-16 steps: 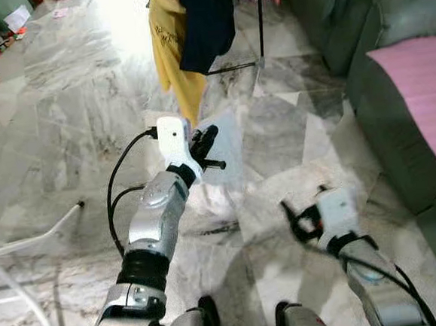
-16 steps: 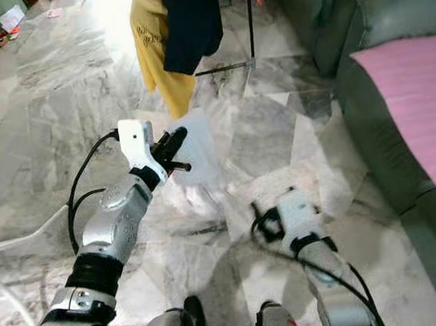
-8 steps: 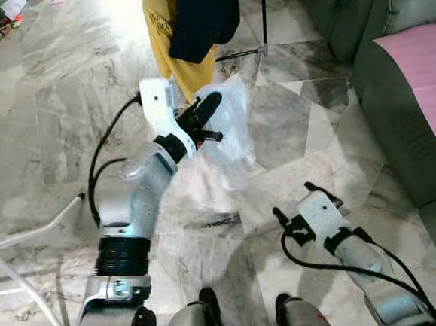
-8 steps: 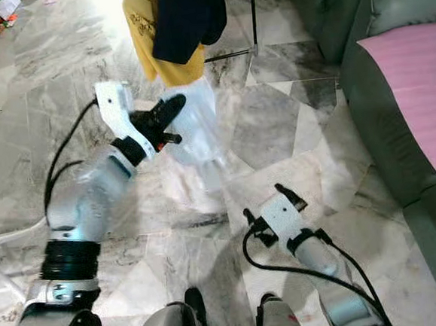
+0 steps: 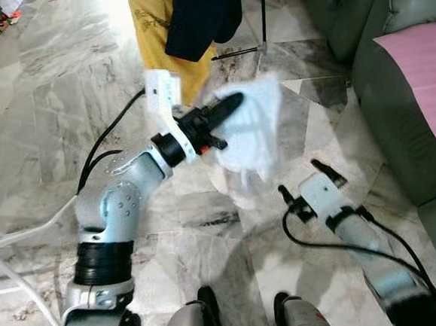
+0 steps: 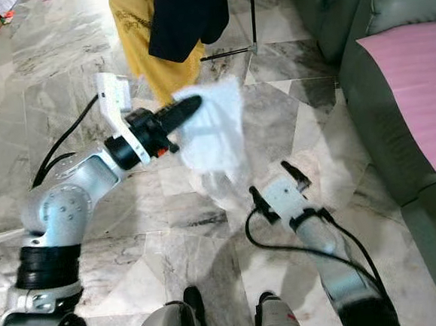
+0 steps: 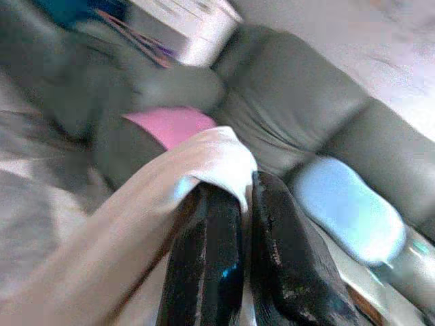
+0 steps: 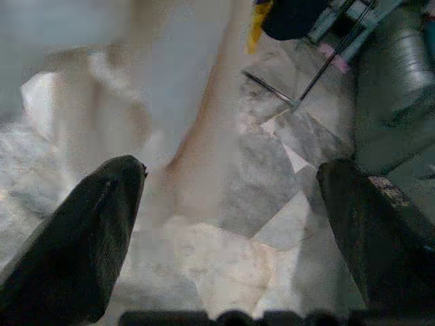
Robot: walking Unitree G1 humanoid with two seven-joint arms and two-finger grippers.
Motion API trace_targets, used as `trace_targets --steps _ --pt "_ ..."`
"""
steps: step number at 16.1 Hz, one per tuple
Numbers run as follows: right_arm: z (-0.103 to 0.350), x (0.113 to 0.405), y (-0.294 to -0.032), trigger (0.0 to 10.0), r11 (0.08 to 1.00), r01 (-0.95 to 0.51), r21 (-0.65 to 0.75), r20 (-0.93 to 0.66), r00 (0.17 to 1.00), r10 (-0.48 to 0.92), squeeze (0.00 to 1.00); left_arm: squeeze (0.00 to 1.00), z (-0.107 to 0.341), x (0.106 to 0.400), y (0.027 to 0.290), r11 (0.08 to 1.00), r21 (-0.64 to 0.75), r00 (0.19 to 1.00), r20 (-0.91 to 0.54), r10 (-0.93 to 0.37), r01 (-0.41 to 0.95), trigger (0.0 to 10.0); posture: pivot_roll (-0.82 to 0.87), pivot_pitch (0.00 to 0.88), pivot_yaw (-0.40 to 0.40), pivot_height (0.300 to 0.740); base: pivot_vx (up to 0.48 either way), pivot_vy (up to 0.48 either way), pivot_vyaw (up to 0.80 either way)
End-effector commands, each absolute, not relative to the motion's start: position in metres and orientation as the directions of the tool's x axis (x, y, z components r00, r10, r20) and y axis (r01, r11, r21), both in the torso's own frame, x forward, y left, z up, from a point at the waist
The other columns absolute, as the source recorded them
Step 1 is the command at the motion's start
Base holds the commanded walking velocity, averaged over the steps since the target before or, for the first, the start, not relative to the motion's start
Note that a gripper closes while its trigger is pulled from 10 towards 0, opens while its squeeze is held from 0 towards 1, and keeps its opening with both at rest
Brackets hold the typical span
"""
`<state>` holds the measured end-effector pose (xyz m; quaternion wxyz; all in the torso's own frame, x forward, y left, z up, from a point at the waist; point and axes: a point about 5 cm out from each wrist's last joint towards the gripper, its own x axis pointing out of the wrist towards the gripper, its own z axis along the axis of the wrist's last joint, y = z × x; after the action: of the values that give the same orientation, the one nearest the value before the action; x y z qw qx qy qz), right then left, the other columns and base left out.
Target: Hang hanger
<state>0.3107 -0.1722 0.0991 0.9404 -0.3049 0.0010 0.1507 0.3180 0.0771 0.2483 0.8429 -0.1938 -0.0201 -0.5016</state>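
My left gripper (image 5: 226, 106) is raised over the marble floor, shut on a white garment (image 5: 254, 126) that hangs from its fingers (image 7: 204, 238). In the left wrist view the cloth (image 7: 204, 153) drapes over the closed fingers. I cannot make out a hanger inside it. A black rack pole (image 5: 261, 12) stands beyond, with a yellow garment (image 5: 153, 24) and a dark navy one (image 5: 206, 13) hanging beside it. My right gripper (image 5: 304, 182) is low, below and to the right of the white garment, open and holding nothing (image 8: 228, 224).
A dark green sofa (image 5: 368, 60) with a pink blanket (image 5: 427, 78) runs along the right. The rack's base bar (image 5: 236, 53) lies on the floor. A white tubular frame (image 5: 20, 239) stands at the left. My feet (image 5: 208, 322) show at the bottom.
My left arm has lifted and swung the white garment up and to the right, fingers now pointing right. The right gripper has moved slightly toward the cloth. The camera shifted a little.
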Motion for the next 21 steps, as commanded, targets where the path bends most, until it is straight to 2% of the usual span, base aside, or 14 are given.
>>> trace_targets --steps 1,3,4,5,10,18,21 --pt "0.097 0.314 -0.164 10.0 0.753 -0.303 -0.584 -0.094 0.947 0.307 0.0 0.0 0.254 0.307 0.073 0.343 -0.28 0.411 0.242 -0.879 0.897 10.0 -0.07 0.282 0.124 0.74 0.0 0.0 0.0" --pt "0.1 0.324 -0.159 10.0 0.756 -0.308 -0.577 -0.087 0.944 0.318 0.0 0.0 0.257 0.302 0.07 0.298 -0.268 0.362 0.232 -0.903 0.916 10.0 -0.07 0.277 0.13 0.74 0.0 0.0 0.0" --pt "0.099 0.327 -0.157 2.1 0.757 -0.322 -0.569 -0.091 0.939 0.332 0.0 0.0 0.26 0.298 0.068 0.27 -0.272 0.337 0.243 -0.91 0.924 10.0 -0.07 0.273 0.131 0.74 0.0 0.0 0.0" --pt "0.098 0.328 -0.155 0.0 0.756 -0.344 -0.557 -0.096 0.931 0.353 0.0 0.0 0.261 0.297 0.068 0.262 -0.272 0.33 0.244 -0.912 0.926 10.0 -0.07 0.273 0.13 0.74 0.0 0.0 0.0" --pt "0.078 0.317 -0.149 0.0 0.742 -0.456 -0.491 -0.164 0.885 0.435 0.0 0.0 0.266 0.305 0.075 0.31 -0.301 0.395 0.281 -0.875 0.902 10.0 -0.06 0.262 0.116 0.74 0.0 0.0 0.0" --pt "0.065 0.298 -0.179 0.0 0.783 -0.429 -0.45 -0.192 0.903 0.384 0.0 0.0 0.268 0.312 0.08 0.353 -0.297 0.435 0.286 -0.854 0.887 10.0 -0.08 0.26 0.119 0.74 0.0 0.0 0.0" --pt "0.064 0.298 -0.179 0.0 0.784 -0.425 -0.453 -0.192 0.905 0.38 0.0 0.0 0.268 0.312 0.079 0.351 -0.295 0.433 0.288 -0.854 0.889 10.0 -0.08 0.258 0.121 0.74 0.0 0.0 0.0"
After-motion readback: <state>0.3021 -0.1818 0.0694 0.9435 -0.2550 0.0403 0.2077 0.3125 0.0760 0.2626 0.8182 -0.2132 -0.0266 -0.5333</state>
